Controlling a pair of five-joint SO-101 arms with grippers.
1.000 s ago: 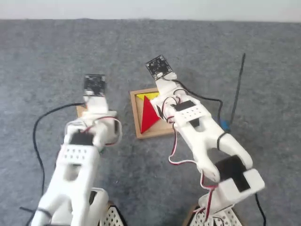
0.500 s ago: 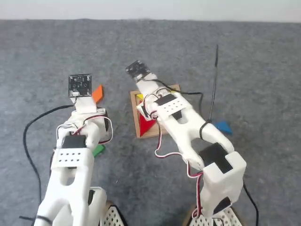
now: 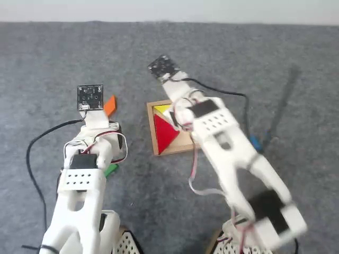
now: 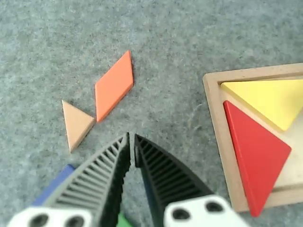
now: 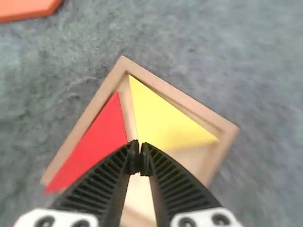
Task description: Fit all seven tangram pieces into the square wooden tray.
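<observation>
High view: the square wooden tray [image 3: 154, 128] sits mid-table [image 3: 47, 53], holding a red triangle [image 3: 164, 132] and a yellow triangle [image 3: 161, 109]. My right arm hangs over it and hides its right side. An orange parallelogram [image 3: 109, 105] lies beside my left wrist. A green piece [image 3: 111, 170] peeks from under my left arm. A blue piece [image 3: 255, 143] lies right of the tray.

Left wrist view: left end effector [image 4: 131, 137] narrowed to a slit, holding nothing, above bare table. Ahead, the parallelogram lies just beside a tan triangle [image 4: 75, 124]. My finger partly hides a second blue piece [image 4: 57, 182].

Right wrist view: right end effector [image 5: 140, 145], tips pressed together, empty, above the tray where red meets yellow.
</observation>
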